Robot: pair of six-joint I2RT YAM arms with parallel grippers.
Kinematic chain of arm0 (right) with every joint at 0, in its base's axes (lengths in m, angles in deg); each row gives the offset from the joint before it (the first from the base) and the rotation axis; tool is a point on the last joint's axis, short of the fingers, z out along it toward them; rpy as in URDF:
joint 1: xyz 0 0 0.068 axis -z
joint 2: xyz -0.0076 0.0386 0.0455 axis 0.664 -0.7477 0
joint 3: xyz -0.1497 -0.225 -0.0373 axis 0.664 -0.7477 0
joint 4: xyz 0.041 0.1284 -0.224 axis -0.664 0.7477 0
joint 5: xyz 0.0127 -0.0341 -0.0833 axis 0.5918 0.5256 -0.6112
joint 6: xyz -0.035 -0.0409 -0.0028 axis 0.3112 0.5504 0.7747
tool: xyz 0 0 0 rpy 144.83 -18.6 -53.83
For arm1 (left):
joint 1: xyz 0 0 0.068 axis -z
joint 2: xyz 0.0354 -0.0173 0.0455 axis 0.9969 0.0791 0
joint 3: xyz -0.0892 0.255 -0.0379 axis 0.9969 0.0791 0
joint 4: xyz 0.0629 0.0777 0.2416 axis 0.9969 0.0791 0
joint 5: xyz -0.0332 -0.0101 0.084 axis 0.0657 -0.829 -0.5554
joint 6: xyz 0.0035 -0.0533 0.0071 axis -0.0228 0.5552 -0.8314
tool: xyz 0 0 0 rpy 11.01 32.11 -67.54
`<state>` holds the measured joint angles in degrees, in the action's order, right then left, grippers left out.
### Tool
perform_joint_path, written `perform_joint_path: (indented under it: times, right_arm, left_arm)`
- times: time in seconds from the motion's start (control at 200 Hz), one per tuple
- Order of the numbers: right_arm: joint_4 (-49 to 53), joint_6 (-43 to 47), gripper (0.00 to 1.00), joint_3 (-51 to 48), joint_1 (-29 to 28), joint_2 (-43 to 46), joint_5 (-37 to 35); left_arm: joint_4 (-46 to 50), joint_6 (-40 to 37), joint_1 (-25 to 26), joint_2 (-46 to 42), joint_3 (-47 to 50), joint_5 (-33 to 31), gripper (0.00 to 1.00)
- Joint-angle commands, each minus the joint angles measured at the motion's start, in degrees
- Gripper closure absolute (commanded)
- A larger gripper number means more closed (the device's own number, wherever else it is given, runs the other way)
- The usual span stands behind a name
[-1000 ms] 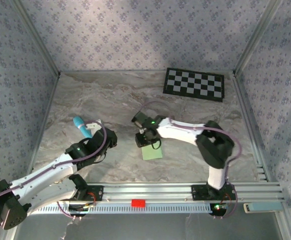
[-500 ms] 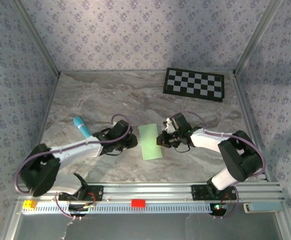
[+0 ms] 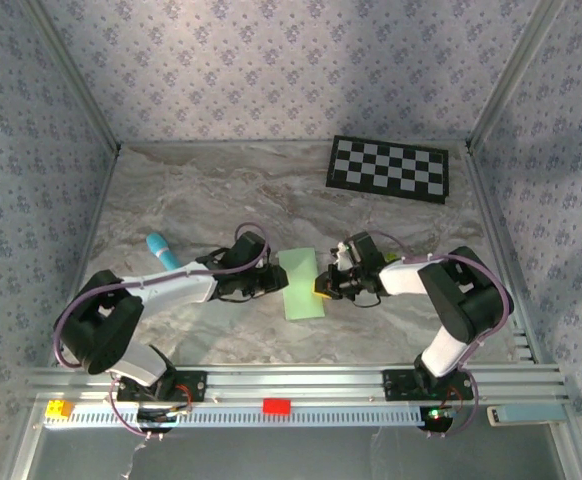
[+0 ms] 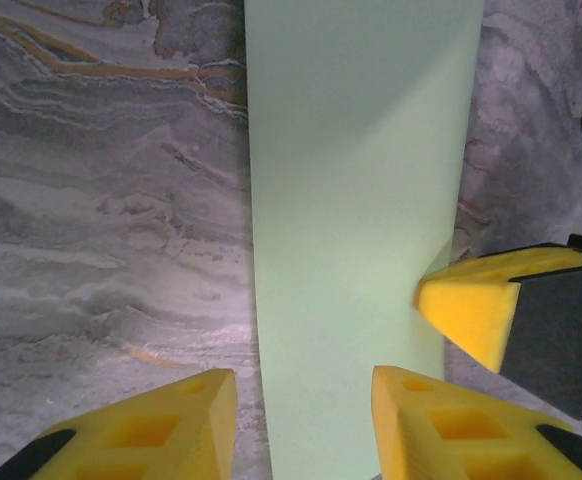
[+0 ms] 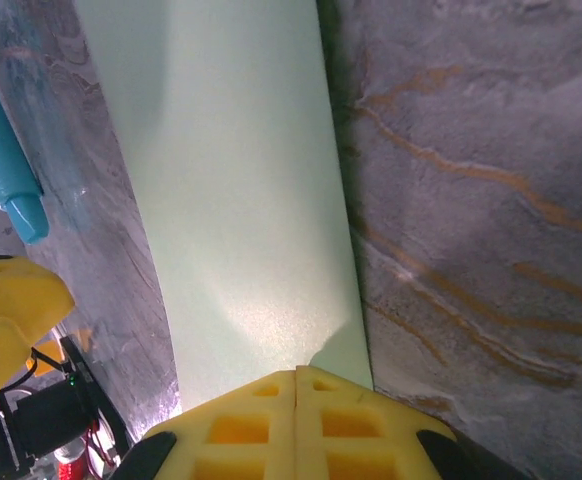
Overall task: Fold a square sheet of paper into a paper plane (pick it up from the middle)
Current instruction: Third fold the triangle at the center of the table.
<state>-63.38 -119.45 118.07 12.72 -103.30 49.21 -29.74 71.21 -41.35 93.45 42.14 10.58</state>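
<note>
1. The thin pale mint-green sheet of paper (image 3: 302, 284) lies flat on the grey marbled worktop (image 3: 191, 190) between the two arms; it shows as a narrow rectangle, so it is probably folded in half already.
2. The right gripper (image 5: 296, 415) has its yellow fingers pressed together on the sheet's right edge, where the paper lifts a little; the left gripper (image 4: 306, 420) stands apart, one finger over bare worktop and the other over the paper, astride the left edge.
3. The step in hand looks like taking hold of both long edges for the next fold; the right pinch should stay light and level so the paper does not tear or buckle; the left finger should slip under the edge before closing, since closing on flat paper would only push or crumple it.
4. The small cyan-blue stick (image 3: 163, 254) lies just behind the left forearm, and the black-and-white checkerboard (image 3: 389, 167) sits at the far right; both are well apart from the sheet; the likelier obstacle is the two grippers themselves, facing each other near across a narrow strip.
</note>
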Motion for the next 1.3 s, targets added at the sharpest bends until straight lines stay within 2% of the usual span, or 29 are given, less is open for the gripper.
perform_joint_path:
  times: [0.0,0.285,0.515,0.755,1.094,1.294]
  right_arm:
    - [-0.6,-3.4,0.98,-3.5,0.7,-2.2,-2.0]
    - [-0.6,-5.4,0.99,-4.7,0.8,-1.5,-3.7]
    - [-0.4,-5.3,0.99,-4.5,0.8,-1.6,-4.0]
    - [0.2,-4.6,1.00,-4.6,0.8,-2.0,-4.1]
    - [0.1,-4.6,1.00,-4.5,0.9,-2.3,-3.9]
    - [0.2,-4.4,1.00,-4.4,1.0,-2.4,-3.9]
  left_arm:
    - [-1.7,0.8,-0.5,1.5,0.1,2.8,0.60]
    - [-6.0,2.7,-0.6,6.0,-0.3,6.5,0.62]
    - [-5.8,2.8,-0.7,7.2,0.0,5.5,0.63]
    - [-7.7,2.7,-0.6,8.9,0.2,7.6,0.67]
    - [-7.4,2.4,-0.7,9.4,0.3,6.9,0.67]
    - [-10.0,3.2,-0.7,9.1,0.5,7.9,0.73]
